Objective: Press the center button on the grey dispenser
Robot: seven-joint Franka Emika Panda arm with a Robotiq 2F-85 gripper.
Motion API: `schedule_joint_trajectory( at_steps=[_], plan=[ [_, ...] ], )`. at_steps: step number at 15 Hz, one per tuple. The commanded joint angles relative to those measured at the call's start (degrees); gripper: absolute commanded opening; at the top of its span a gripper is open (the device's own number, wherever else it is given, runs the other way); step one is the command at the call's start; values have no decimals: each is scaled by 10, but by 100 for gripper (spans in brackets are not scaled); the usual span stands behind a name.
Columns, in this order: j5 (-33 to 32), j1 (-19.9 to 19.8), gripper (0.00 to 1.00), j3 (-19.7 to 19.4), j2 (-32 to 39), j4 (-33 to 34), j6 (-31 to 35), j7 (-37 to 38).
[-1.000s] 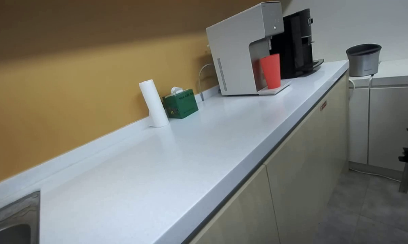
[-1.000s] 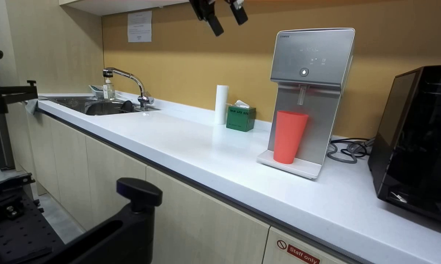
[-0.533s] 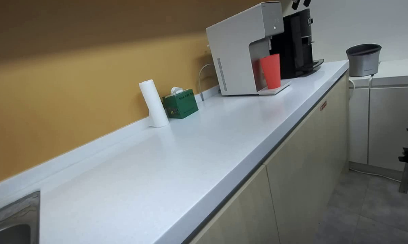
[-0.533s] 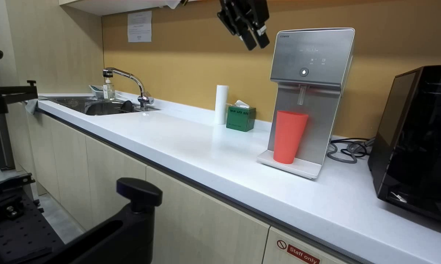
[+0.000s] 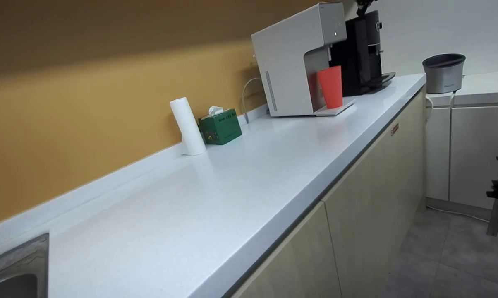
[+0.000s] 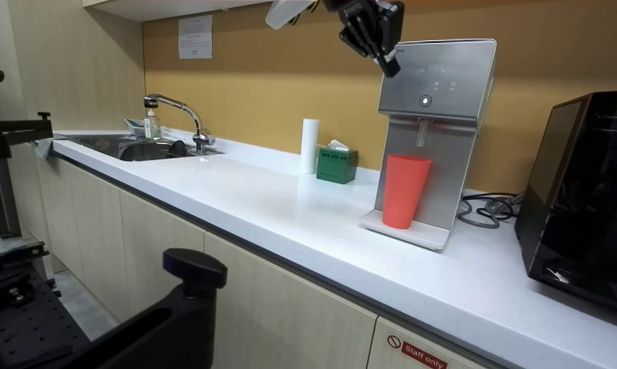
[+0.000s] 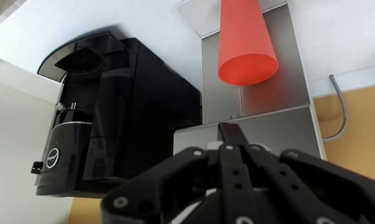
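The grey dispenser (image 6: pixel 457 66) stands on the counter and shows in both exterior views, its side panel (image 5: pixel 290 62) facing the camera in an exterior view. Its round center button (image 6: pixel 425 100) is lit white on the upper front. In the wrist view the dispenser's front (image 7: pixel 284 130) lies beyond the fingers, and the button is hidden there. My gripper (image 6: pixel 392 70) hangs by the dispenser's upper left corner in that exterior view, above and left of the button and apart from it. Its fingertips meet in the wrist view, so the gripper (image 7: pixel 232 126) is shut with nothing between them.
A red cup (image 6: pixel 406 189) stands on the dispenser's tray under the spout. The black coffee machine (image 7: pixel 112 124) is close beside the dispenser, with cables (image 6: pixel 493 207) between them. A green tissue box (image 6: pixel 337 165), a paper roll (image 6: pixel 309 146) and a sink (image 6: pixel 134 146) are along the counter.
The gripper has gone from open to shut. It has moved right and down toward the dispenser in an exterior view, and has come into sight at the top edge in an exterior view.
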Motion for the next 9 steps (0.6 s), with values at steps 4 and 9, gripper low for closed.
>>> schedule_joint_trajectory(
  at_steps=[4, 9],
  plan=[
    [94, 73, 0, -57, 54, 60, -5, -80],
    [129, 89, 0, -68, 57, 53, 0, -108]
  ],
)
